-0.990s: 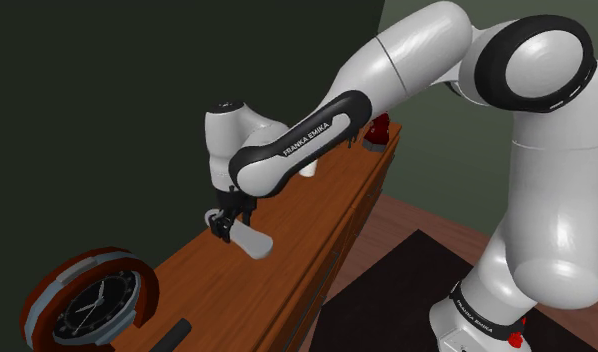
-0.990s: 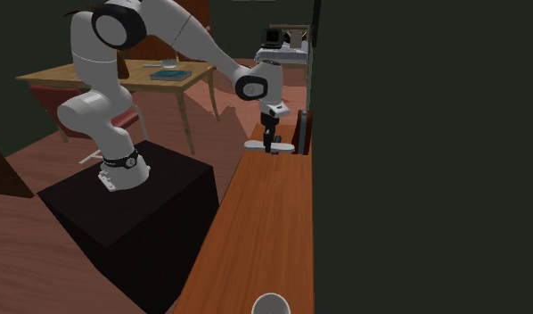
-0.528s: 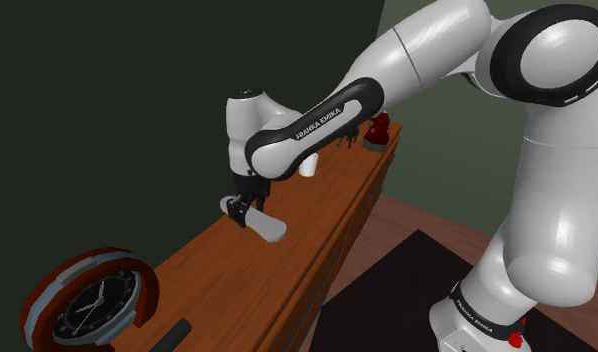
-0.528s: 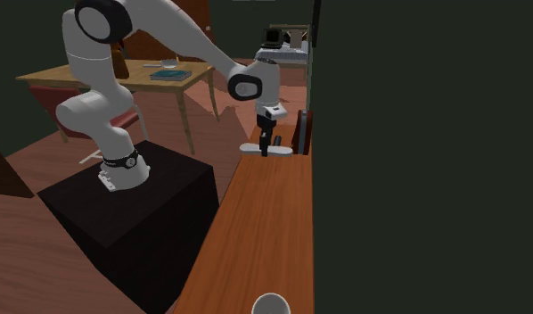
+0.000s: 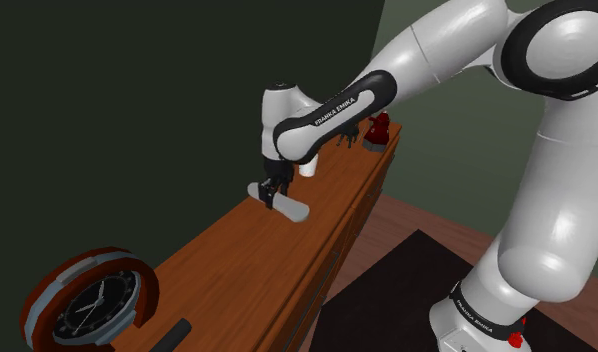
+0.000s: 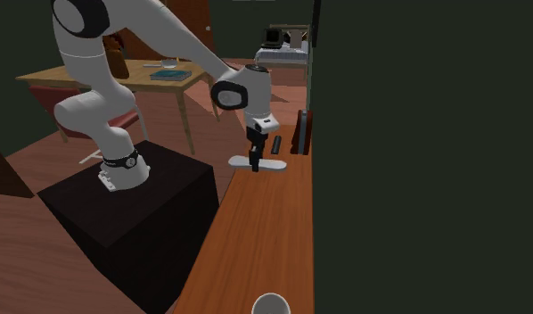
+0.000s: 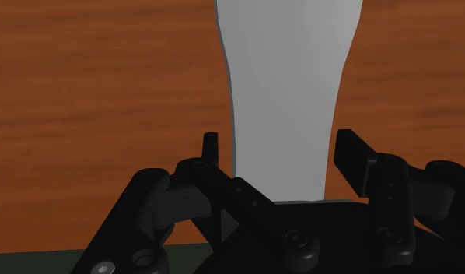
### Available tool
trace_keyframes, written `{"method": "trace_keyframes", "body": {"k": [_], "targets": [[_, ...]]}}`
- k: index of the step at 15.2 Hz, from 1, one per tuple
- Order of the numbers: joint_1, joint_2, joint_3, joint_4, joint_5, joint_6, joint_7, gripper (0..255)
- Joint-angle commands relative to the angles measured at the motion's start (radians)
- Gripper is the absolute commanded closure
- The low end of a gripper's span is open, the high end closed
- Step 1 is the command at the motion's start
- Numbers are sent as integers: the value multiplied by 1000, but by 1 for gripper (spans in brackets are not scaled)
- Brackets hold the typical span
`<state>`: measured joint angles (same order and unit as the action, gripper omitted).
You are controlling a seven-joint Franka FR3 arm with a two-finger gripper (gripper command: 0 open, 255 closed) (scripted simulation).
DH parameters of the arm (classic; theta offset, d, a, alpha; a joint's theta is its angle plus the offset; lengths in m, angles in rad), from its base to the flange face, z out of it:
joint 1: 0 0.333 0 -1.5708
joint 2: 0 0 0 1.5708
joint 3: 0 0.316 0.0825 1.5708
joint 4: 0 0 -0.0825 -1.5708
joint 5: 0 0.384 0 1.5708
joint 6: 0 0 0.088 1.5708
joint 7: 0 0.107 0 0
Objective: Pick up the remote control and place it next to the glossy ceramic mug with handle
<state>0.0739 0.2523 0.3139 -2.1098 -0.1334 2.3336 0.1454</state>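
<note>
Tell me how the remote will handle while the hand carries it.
Probably stiff: the remote juts straight from the hand with no droop. Its plain smooth surface may let it slip or pivot between the fingers. Being flat, it should rest without rolling on the wooden top.

Pale grey remote (image 5: 289, 206) held aloft, white mug (image 6: 270, 304) well apart

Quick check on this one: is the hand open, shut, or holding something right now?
The hand: closed, holding the pale grey remote control between its fingers.
</note>
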Motion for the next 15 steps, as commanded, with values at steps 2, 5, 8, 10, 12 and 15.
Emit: {"method": "trace_keyframes", "body": {"k": [2,5,8,10,12,15], "targets": [[-52,-18,-24,-19,13,7,-84,255],[-98,-24,-48,-26,22,11,-160,255],[-144,-23,-73,-23,28,11,-234,255],[-173,-19,-90,-15,32,10,-283,255],[-202,-11,-107,-2,35,7,-331,255],[-245,7,-131,26,38,0,-401,255]]}}
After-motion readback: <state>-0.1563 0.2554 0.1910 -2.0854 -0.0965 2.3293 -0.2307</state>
